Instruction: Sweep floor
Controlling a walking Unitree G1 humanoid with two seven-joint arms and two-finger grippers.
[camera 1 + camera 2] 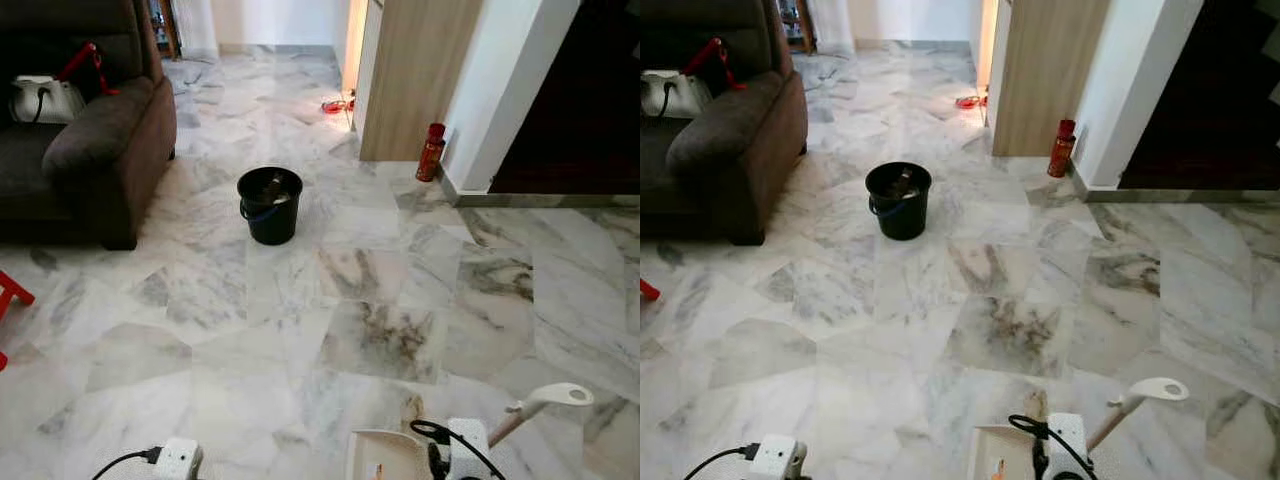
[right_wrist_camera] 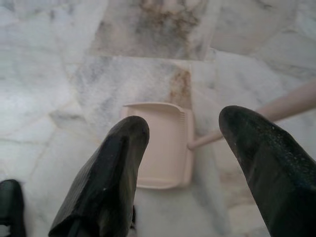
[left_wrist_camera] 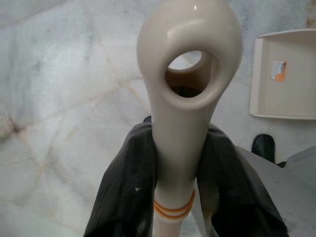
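A marble floor (image 1: 400, 300) spreads ahead, with a dark sofa (image 1: 90, 140) at the left. A black bucket (image 1: 270, 205) stands near the sofa's corner. A red bottle (image 1: 431, 152) sits by the wall. A cream dustpan (image 2: 165, 145) lies on the floor right below the robot, its handle (image 1: 545, 402) angled up to the right. The left gripper (image 3: 180, 168) pinches a cream handle with a hanging hole (image 3: 190, 74). The right gripper (image 2: 197, 163) hangs spread above the dustpan.

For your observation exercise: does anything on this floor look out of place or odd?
A red can stands on the floor against the wall corner, and a black bucket sits mid-room beside the sofa. Nothing looks spilled.
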